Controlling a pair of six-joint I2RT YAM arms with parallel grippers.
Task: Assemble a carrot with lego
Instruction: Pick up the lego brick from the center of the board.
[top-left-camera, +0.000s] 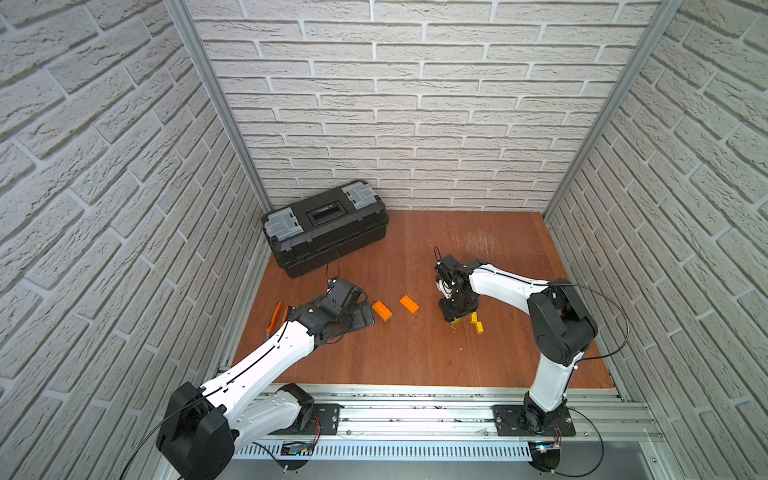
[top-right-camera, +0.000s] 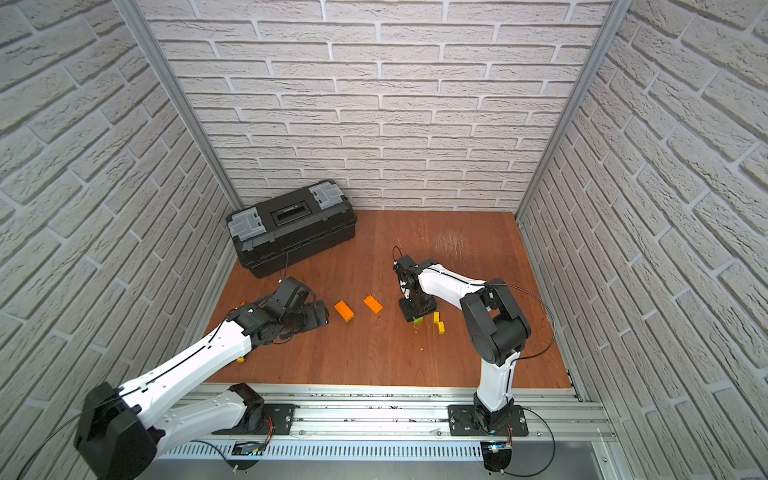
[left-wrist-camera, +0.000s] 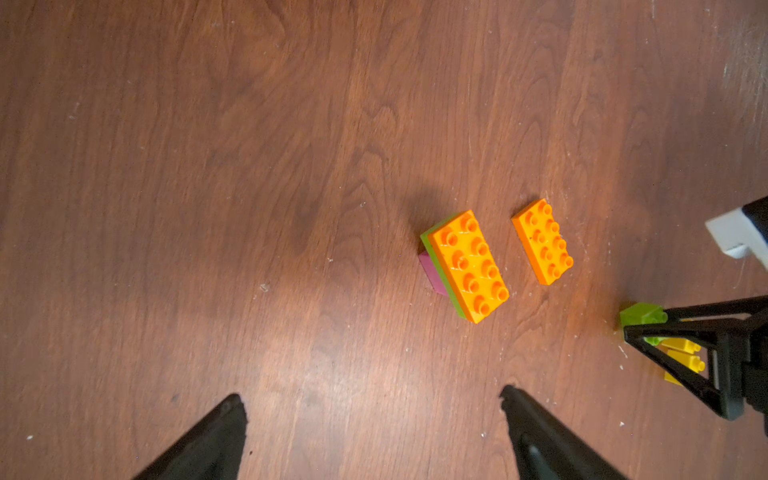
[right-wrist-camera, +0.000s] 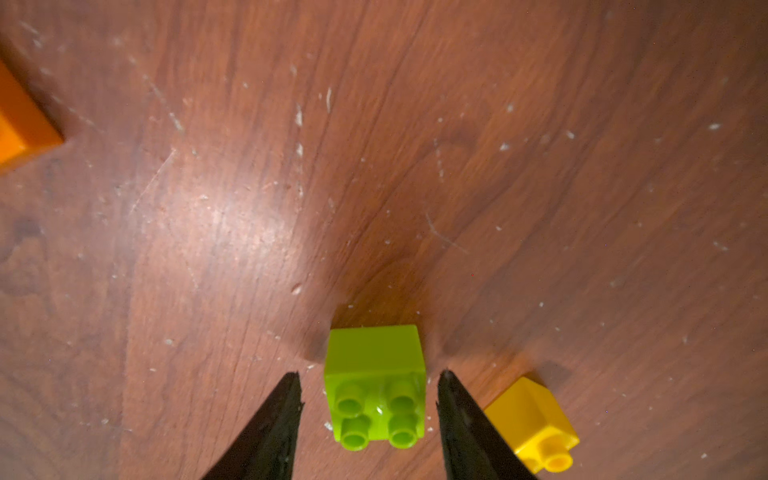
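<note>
Wooden tabletop (top-left-camera: 415, 357), closed black toolbox (top-left-camera: 324, 232), contents unseen, lego bricks (top-left-camera: 409, 304) loose outside

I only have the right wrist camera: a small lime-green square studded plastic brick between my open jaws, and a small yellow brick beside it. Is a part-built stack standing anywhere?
Observer: Yes. A stack of an orange long studded brick on a lime-green long one on a pink square one stands on the wooden table, on the left arm's side of the right gripper.
Operator: Anything between it and my green square brick?
Observer: One loose orange long brick lies flat, studs up, between them, touching neither.
Operator: Is the left gripper busy?
Observer: No, it is open and empty, pointed toward the stack.
</note>
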